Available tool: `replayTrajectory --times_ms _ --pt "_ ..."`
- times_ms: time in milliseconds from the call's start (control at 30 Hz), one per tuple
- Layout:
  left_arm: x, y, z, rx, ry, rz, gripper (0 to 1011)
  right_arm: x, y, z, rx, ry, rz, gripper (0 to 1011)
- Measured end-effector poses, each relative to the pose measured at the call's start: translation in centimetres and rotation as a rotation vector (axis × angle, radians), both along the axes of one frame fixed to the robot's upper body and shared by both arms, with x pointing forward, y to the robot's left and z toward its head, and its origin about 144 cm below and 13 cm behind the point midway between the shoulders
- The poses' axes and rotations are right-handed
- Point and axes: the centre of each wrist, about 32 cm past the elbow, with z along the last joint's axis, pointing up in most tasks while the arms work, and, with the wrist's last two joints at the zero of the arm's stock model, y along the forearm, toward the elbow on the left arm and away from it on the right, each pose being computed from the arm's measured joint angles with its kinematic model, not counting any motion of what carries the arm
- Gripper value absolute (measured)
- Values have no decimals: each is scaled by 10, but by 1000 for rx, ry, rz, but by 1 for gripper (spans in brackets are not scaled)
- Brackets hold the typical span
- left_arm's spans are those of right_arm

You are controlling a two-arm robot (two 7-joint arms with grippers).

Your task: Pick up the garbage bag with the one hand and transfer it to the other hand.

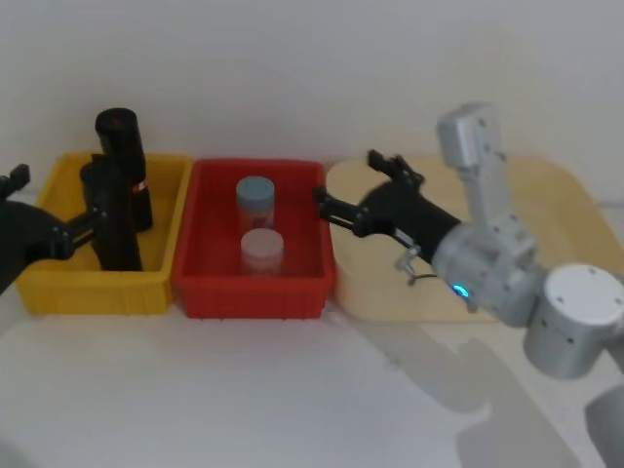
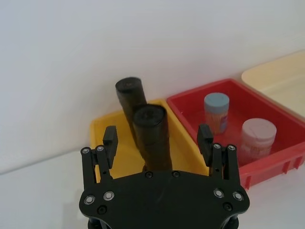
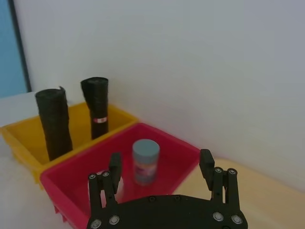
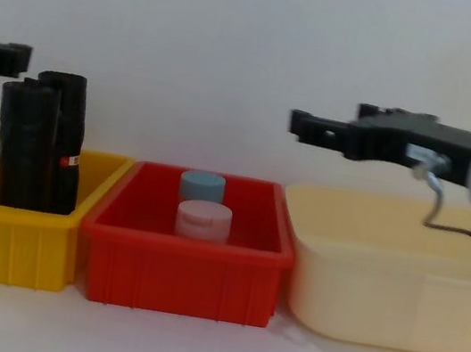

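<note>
The left gripper is wide open at the left side of the yellow bin and holds nothing. From its wrist camera the garbage bag stands upright between the spread fingers. From the head camera one fingertip lies close against the bag; contact cannot be told. A second roll with a red label stands just behind it. The right gripper, blue ring lit, hangs open and empty above the edge of the red bin. The left arm is cut off at the frame edge, and the bin wall hides the bag's foot.
</note>
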Motion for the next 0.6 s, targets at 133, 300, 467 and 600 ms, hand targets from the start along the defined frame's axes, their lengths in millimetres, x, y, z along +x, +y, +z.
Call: replayTrajectory --times_ms 133,300,467,600 --pt "6 10 -1 -8 19 -15 1002 13 12 7 -25 15 32 1001" --pt "18 18 -3 -20 38 -46 1001 24 23 14 -55 35 63 1001" --pt "34 22 -8 -32 52 -78 1001 31 32 22 -85 60 90 1001" --pt "46 23 -13 -42 60 -97 1002 33 34 24 -99 75 101 1001"
